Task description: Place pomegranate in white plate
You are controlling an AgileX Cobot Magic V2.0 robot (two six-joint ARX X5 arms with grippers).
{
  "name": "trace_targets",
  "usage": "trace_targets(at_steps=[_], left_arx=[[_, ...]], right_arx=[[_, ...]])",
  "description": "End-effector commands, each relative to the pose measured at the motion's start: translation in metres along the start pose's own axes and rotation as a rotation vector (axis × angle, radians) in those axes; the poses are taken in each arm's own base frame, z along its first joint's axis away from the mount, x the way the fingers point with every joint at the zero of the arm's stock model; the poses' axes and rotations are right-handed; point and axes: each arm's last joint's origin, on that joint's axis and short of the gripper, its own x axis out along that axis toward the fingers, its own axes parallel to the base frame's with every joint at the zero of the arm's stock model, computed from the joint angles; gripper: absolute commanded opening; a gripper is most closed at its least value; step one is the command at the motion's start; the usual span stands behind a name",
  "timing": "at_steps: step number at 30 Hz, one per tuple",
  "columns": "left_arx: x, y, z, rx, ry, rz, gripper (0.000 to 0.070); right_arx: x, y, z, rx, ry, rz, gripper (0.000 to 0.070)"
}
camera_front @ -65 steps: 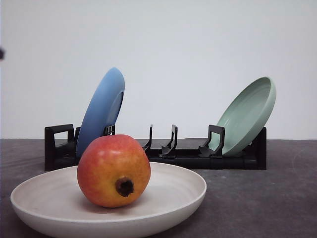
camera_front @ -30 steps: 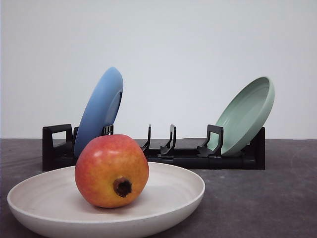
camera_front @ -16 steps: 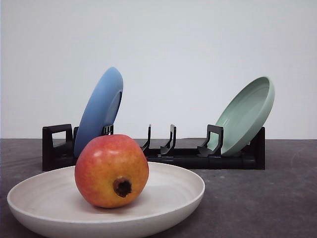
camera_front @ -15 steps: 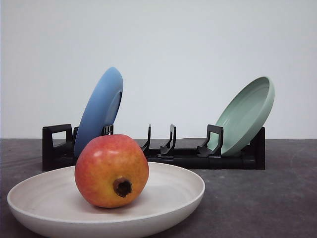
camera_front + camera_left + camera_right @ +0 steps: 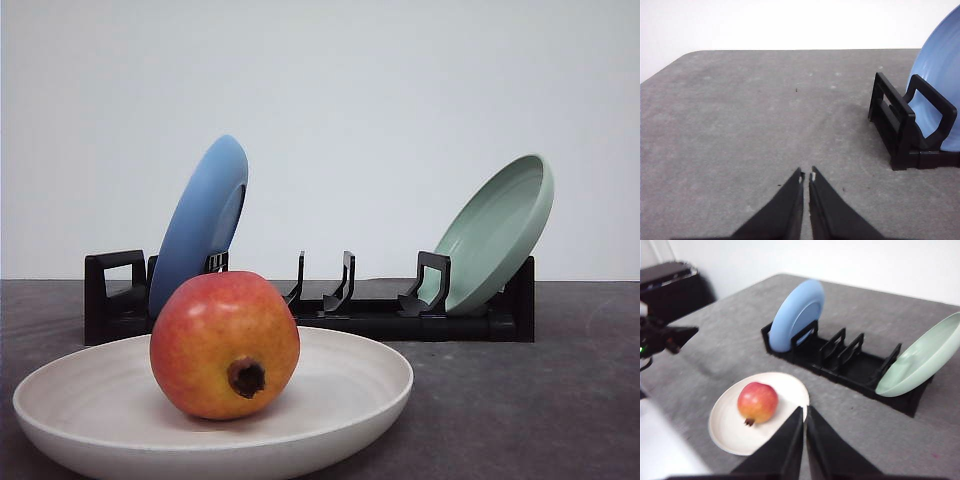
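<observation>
pomegranate (image 5: 224, 344) sits in our white plate (image 5: 350, 385); left gripper (image 5: 806, 176) and right gripper (image 5: 804, 411) both pinched closed, empty.

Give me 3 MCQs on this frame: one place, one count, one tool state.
1. Where is the pomegranate?
A. on the rack
B. in the white plate
C. on the bare table

2. How many plates stand in the black rack?
A. two
B. three
C. none

3. The right tool is:
A. shut on the fruit
B. wide open
C. shut, empty

Key:
1 B, the fruit rests inside the plate's rim.
2 A, the blue plate and the green plate lean in it.
3 C, its fingers meet with nothing between them, away from the fruit.
</observation>
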Motion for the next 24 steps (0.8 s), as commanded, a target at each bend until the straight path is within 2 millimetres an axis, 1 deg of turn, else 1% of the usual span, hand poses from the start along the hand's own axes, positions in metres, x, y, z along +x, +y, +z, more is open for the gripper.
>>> trace_targets(at_steps=[1,4,6,10,12,14,18,22,24], left_arx=[[0.001,0.0,-0.004,-0.008,0.013,0.001,0.0],[0.001,0.0,-0.004,-0.008,0.013,0.001,0.0],[0.001,0.0,-0.003,-0.008,0.012,0.001,0.0],[0.001,0.0,-0.003,-0.008,0.012,0.001,0.0],[0.001,0.0,-0.003,-0.008,0.013,0.001,0.0],[0.001,0.0,-0.003,-0.008,0.013,0.001,0.0],[0.001,0.0,-0.003,-0.008,0.013,0.001,0.0],[0.001,0.0,-0.003,-0.008,0.013,0.001,0.0],[0.001,0.0,-0.003,-0.008,0.013,0.001,0.0]], right_arx=[[0.004,0.0,0.0,-0.001,-0.018,-0.023,0.0004],[0.022,-0.006,-0.006,-0.041,-0.104,-0.156,0.0004],[0.037,-0.017,-0.015,-0.106,-0.169,-0.287,0.0004],[0.06,-0.047,-0.045,-0.158,-0.233,-0.559,0.0004],[0.067,-0.063,-0.062,-0.145,-0.242,-0.687,0.0004],[0.072,-0.075,-0.077,-0.131,-0.247,-0.769,0.0004],[0.08,-0.088,-0.104,-0.118,-0.252,-0.823,0.0004],[0.087,-0.091,-0.123,-0.125,-0.255,-0.811,0.0004],[0.09,-0.092,-0.13,-0.114,-0.22,-0.798,0.0004]])
